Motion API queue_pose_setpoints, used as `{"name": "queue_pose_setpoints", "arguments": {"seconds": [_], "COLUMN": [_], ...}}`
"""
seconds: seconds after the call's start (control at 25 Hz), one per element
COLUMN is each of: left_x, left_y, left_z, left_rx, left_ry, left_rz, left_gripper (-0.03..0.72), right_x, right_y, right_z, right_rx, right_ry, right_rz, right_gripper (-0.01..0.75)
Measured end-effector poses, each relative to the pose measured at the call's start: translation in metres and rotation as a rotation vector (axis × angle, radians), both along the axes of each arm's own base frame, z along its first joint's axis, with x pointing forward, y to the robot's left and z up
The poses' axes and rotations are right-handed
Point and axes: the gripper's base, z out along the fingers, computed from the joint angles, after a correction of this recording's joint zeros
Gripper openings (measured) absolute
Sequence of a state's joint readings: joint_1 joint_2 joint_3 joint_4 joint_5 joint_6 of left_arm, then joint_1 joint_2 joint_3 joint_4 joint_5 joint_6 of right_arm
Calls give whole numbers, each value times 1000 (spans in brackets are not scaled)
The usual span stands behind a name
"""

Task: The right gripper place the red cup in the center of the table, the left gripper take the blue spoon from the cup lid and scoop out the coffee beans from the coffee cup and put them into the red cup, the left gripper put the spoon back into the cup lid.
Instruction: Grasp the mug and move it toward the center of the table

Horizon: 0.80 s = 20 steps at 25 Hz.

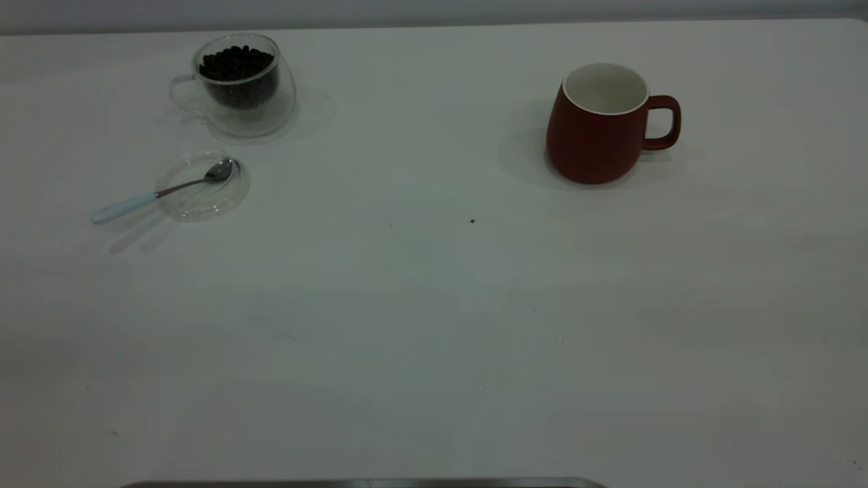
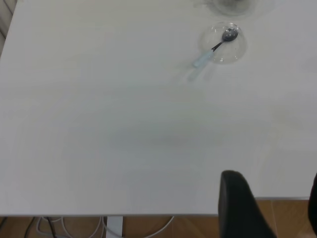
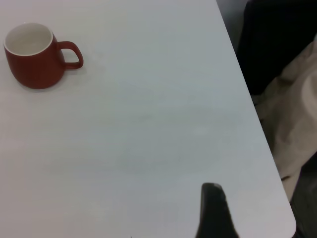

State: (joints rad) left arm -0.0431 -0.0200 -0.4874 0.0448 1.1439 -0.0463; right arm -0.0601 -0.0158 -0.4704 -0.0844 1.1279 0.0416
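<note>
The red cup point(image 1: 600, 129) stands upright and empty at the far right of the table point(image 1: 434, 305), handle to the right; it also shows in the right wrist view as the red cup point(image 3: 34, 54). At the far left the coffee cup point(image 1: 237, 85) holds the coffee beans point(image 1: 236, 64). In front of it lies the cup lid point(image 1: 202, 184) with the blue spoon point(image 1: 159, 193) resting in it, handle sticking out to the left. My left gripper point(image 2: 275, 198) is open over the near table edge, far from the spoon point(image 2: 218, 45). My right gripper point(image 3: 214, 210) hangs near the table's corner, far from the red cup.
Neither arm appears in the exterior view. A few dark specks point(image 1: 472, 220) dot the middle of the table. Cables point(image 2: 74, 225) hang below the table edge in the left wrist view. Beige cloth point(image 3: 292, 114) lies beyond the table's side edge.
</note>
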Motion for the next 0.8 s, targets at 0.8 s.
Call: {"name": "queue_pose_setpoints", "arguments": {"seconds": [0.8], "left_x": [0], "left_y": [0], "left_z": [0], "left_rx": [1], "left_ry": [0], "left_rz": [-1], "left_gripper": [408], "right_x": [0], "right_y": [2], "right_z": [0], "right_rx": [20], "right_ry": [-1], "right_rz": [13], "right_gripper": [531]}}
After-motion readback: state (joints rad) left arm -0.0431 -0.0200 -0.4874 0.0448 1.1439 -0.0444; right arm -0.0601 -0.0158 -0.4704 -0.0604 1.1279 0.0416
